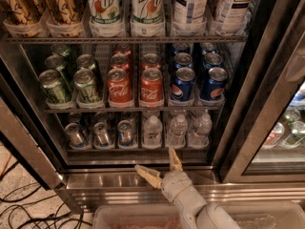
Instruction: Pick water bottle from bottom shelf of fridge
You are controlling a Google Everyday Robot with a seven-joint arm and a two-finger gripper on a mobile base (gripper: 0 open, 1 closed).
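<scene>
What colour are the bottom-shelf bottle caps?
White, on the small clear plastic water bottles; camera view. The open pincer hovers below, over the steel sill.

The water bottle [177, 129], small and clear with a white cap, stands upright in the front row of the bottom shelf [119, 150] of the fridge [109, 180], between two bottles alike. My gripper [156, 160] hovers just below this shelf, fingers spread apart.

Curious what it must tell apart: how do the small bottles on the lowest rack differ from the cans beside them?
The water bottles are clear with white caps; the silver cans are opaque, flat-topped. Bottles fill the right lanes, cans the left. Both stand upright. The gripper hovers open over the sill.
</scene>
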